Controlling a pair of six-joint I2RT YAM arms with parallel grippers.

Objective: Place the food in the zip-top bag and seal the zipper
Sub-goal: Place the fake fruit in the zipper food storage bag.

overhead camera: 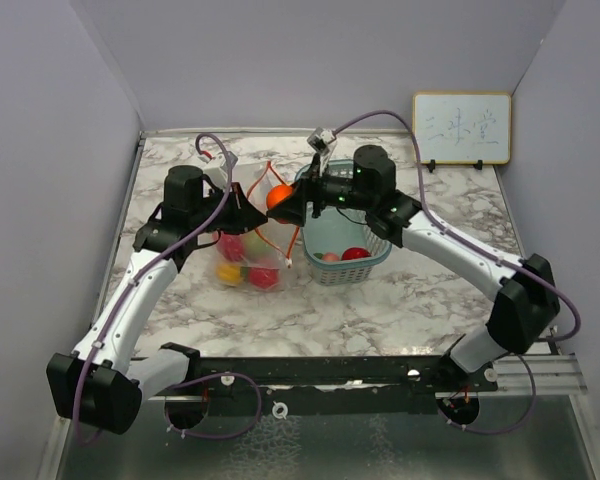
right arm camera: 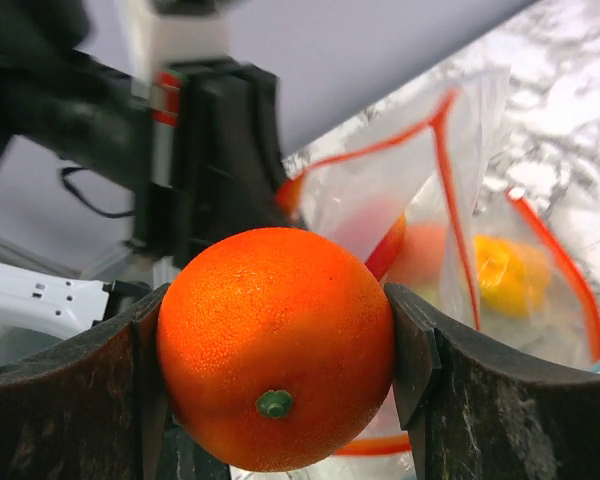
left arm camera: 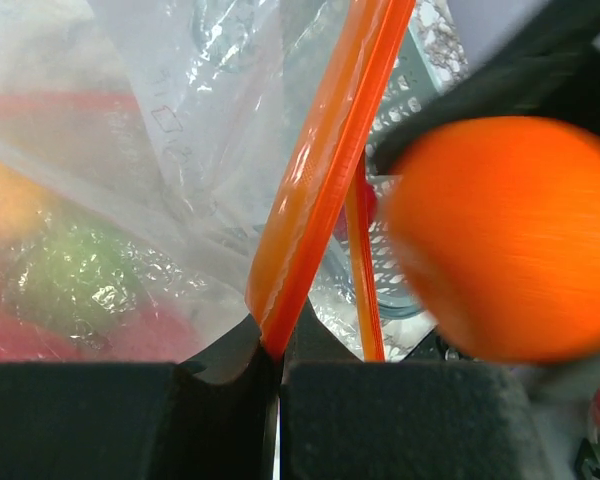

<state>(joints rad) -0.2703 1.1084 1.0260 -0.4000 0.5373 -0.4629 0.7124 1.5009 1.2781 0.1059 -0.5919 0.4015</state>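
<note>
My right gripper point(right arm camera: 277, 350) is shut on a toy orange point(right arm camera: 277, 345) and holds it in the air at the mouth of the zip-top bag point(overhead camera: 248, 225). The same orange point(overhead camera: 279, 196) shows in the top view between the two arms, and blurred at the right of the left wrist view as the orange point(left arm camera: 505, 235). My left gripper point(left arm camera: 278, 365) is shut on the red-orange zipper point(left arm camera: 325, 170), holding the bag's mouth edge up. Inside the clear bag lie red, green and yellow fruits point(overhead camera: 242, 262).
A teal mesh basket point(overhead camera: 352, 262) stands just right of the bag, with a red fruit point(overhead camera: 355, 254) and another small one in it. A whiteboard point(overhead camera: 461, 128) leans on the back wall. Purple walls close in the marble table point(overhead camera: 420, 290).
</note>
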